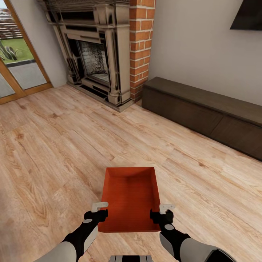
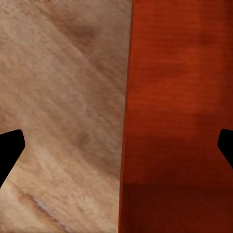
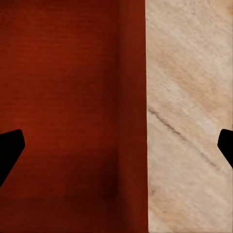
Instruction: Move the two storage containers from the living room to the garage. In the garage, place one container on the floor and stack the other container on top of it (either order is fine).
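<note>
- So, head view: your orange box (image 1: 130, 198) sits on the wood-plank floor (image 1: 54, 145) of the living rm, right in front of the robot, open top up, nothing inside.
- Your left gripper (image 1: 97, 211) is at the box's left wall, near the corner closest to you; your right gripper (image 1: 164, 212) is at the right wall, same end. Each has a pale fingertip beside the rim. Whether they touch the walls, you can't tell from here.
- Farther back: brick fireplace (image 1: 105, 51) w/ a dark surround, a long low dark cabinet (image 1: 203, 109) along the right wall, glass doors (image 1: 18, 62) in wood frames at left, and a dark screen (image 1: 249, 14) high on the wall.
- Left wrist view: the box's wall edge (image 2: 127, 121) runs straight down betw. the two dark fingertips (image 2: 9, 150); floor planks (image 2: 63, 107) lie on one side, the box's orange inside (image 2: 179, 111) on the other. Fingers are spread wide, straddling that wall, not pinching it.
- Right wrist view: same setup mirrored. The box wall (image 3: 138, 116) sits betw. the fingertips (image 3: 9, 148), orange interior (image 3: 63, 107) on one side, planks (image 3: 189, 121) on the other. Fingers spread wide apart here too, wall in the gap, no squeeze on it.
</note>
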